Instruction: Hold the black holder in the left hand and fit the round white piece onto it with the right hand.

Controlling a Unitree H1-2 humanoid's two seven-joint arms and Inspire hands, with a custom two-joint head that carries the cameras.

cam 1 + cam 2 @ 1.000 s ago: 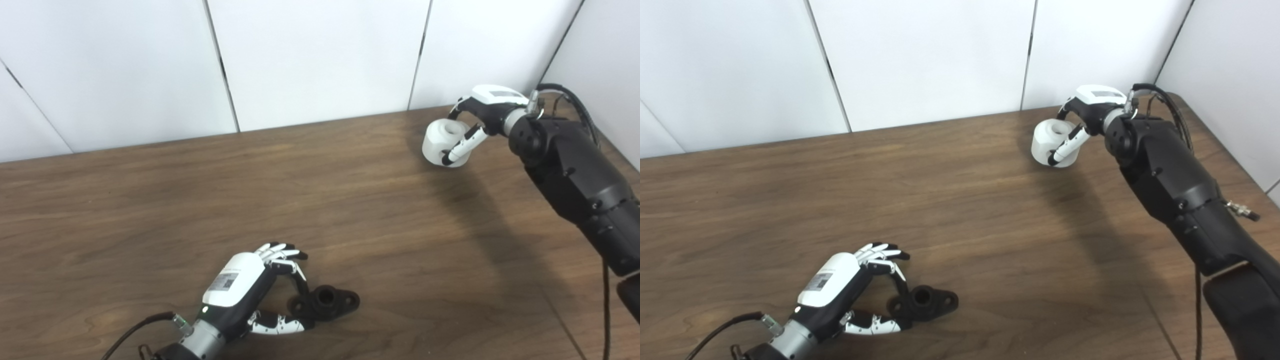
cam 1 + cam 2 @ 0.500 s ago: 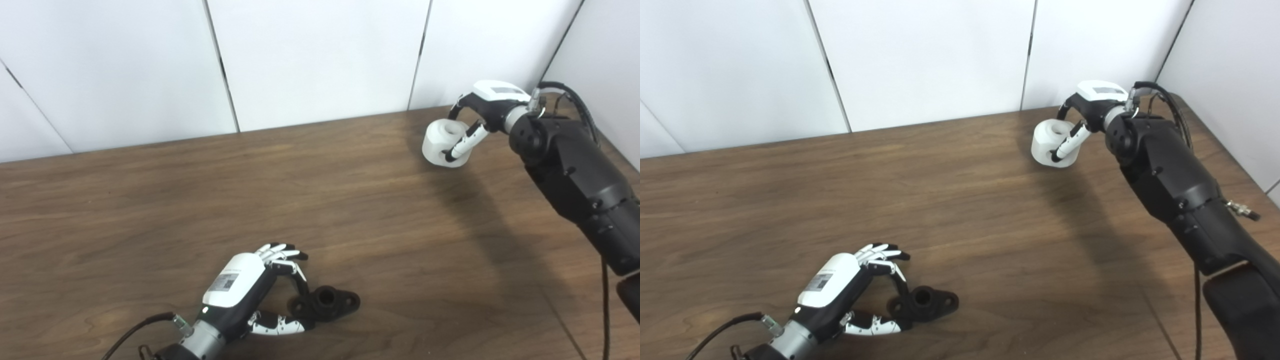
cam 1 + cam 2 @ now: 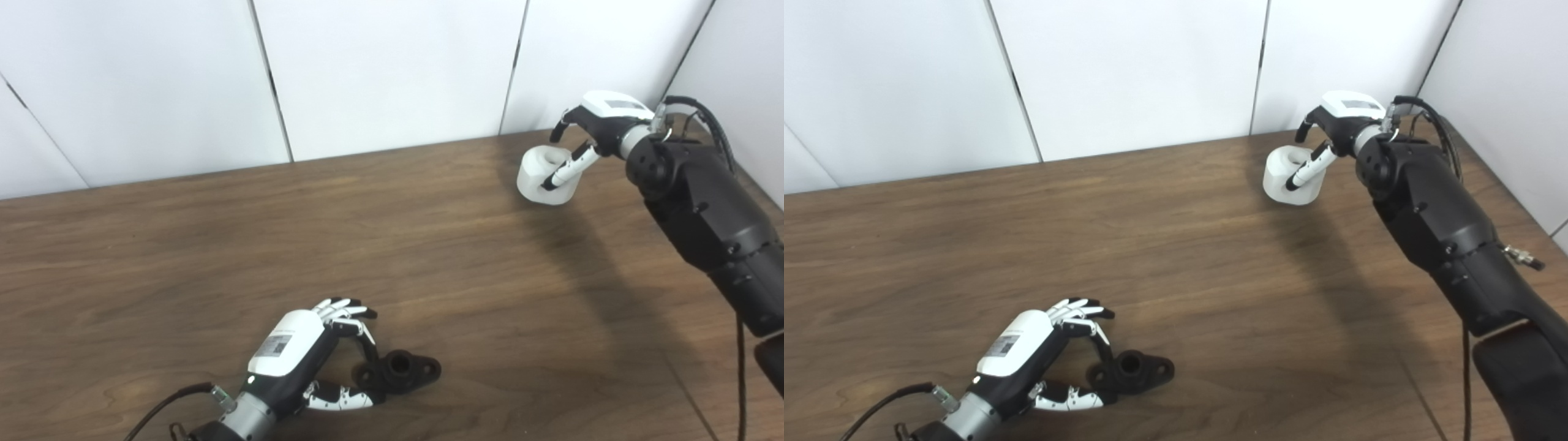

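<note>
The black holder lies flat on the wooden table near the front, its round socket facing up. My left hand rests beside it, with a finger and the thumb pinched on the holder's left lug. The round white piece stands at the far right of the table with its hole upward. My right hand hovers over it with fingers arched just above its top. The thumb lies loosely along its near side. The piece rests on the table and is not lifted.
White wall panels close off the table's back edge, and another panel stands at the right. My black right forearm and its cable stretch along the table's right side. Bare wood separates the two hands.
My right hand has risen and drawn back a little while the white piece stayed in place; its thumb slid up the piece's side. The left hand and holder have not moved.
</note>
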